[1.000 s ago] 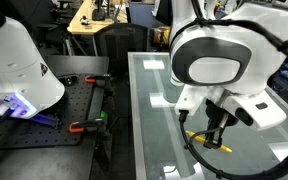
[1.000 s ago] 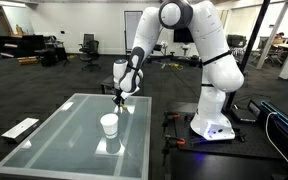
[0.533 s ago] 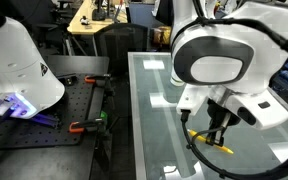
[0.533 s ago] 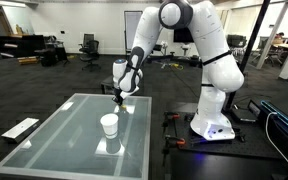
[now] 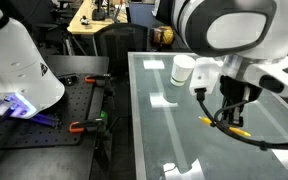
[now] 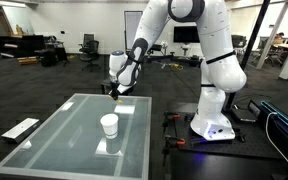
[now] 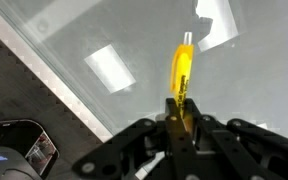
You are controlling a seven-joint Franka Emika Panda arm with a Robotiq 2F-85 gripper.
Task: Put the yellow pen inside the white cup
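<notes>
My gripper point(image 7: 181, 118) is shut on the yellow pen point(image 7: 180, 72), which sticks out forward between the fingers over the glass table. In both exterior views the gripper point(image 5: 230, 112) point(image 6: 114, 92) holds the pen point(image 5: 224, 124) lifted above the table. The white cup point(image 6: 109, 125) stands upright on the glass, below and in front of the gripper. It also shows in an exterior view point(image 5: 182, 69) behind the arm.
The glass table point(image 6: 74, 140) has a metal edge. A black breadboard bench with clamps point(image 5: 84, 127) stands beside it. A white robot base point(image 6: 212, 120) stands on it. A white flat object point(image 6: 21, 127) lies on the floor.
The arm has risen from the table surface with the yellow pen in the gripper; the pen is now off the glass and the cup has come into view behind the arm.
</notes>
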